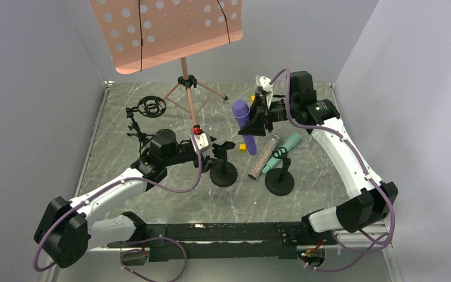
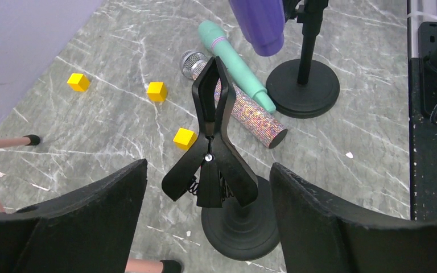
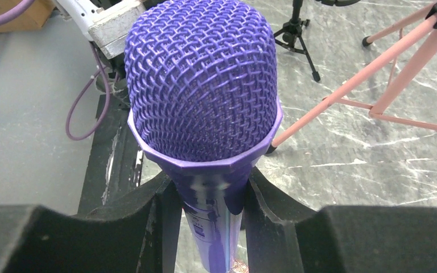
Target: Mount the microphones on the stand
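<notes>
The right pincer [image 3: 210, 227] grips the purple microphone [image 3: 202, 85] between its fingers, just under the mesh head. The barrel looks stiff, smooth and probably light, the sensible hold. The left pincer [image 2: 207, 170] gapes wide around the stand clip [image 2: 210, 108], holding nothing.

— Can you read any lettering, number or brand anywhere?

— No. You have nothing legible in any of the three views.

— Nothing even close?

— The nearest you get is on the purple microphone [image 3: 202, 114]. In the right wrist view there is a small dark mark on its handle, just under the mesh head. It's too blurred and too small for you to tell whether it is print at all.
</notes>
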`<state>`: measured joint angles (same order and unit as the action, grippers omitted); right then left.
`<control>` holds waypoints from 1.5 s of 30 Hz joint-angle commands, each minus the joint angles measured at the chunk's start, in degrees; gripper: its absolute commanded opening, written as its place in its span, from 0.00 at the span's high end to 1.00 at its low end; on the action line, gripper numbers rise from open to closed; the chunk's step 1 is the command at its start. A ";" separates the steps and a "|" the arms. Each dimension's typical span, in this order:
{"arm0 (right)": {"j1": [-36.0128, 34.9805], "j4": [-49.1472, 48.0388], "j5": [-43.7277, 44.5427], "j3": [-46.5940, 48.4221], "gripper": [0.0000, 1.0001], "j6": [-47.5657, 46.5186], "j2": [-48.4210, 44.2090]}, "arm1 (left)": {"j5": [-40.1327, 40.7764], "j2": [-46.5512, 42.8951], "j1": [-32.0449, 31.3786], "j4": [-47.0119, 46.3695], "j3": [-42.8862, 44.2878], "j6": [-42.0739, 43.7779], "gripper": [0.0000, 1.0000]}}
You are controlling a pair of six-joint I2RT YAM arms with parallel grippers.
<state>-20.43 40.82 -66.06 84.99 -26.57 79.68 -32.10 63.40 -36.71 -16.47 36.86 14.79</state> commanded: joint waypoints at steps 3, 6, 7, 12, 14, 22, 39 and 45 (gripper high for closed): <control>-1.22 -3.56 -0.91 -0.36 0.97 -0.30 0.37 | -1.09 1.23 0.22 -4.99 0.18 -3.67 0.26; -1.58 -3.42 -0.91 0.02 0.97 -0.31 1.10 | -1.04 1.81 0.21 -4.47 0.52 -4.09 0.36; -1.73 -3.38 -0.83 0.16 0.97 -0.30 1.36 | -0.85 1.84 0.23 -4.19 0.69 -4.15 0.40; -2.48 -3.45 -0.38 0.74 0.97 0.08 2.23 | -0.51 0.96 0.21 -3.57 0.29 -4.87 0.69; -2.89 -3.46 0.14 0.95 0.97 0.11 2.67 | -0.58 0.27 0.23 -3.71 -0.30 -5.38 0.77; -6.39 -2.53 2.74 1.41 0.97 -0.96 5.11 | -1.28 -0.94 0.18 -4.65 -2.00 -7.39 0.82; -13.97 1.25 11.42 -1.34 0.95 -10.08 7.22 | -3.67 -0.01 0.20 -6.06 -2.57 -8.79 0.83; -14.21 0.38 12.45 -4.29 0.93 -11.14 6.04 | -3.83 -0.08 0.21 -6.51 -3.11 -9.41 0.83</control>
<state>-33.69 40.49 -54.22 82.76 -35.57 87.35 -33.17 63.59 -36.12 -20.29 34.37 6.55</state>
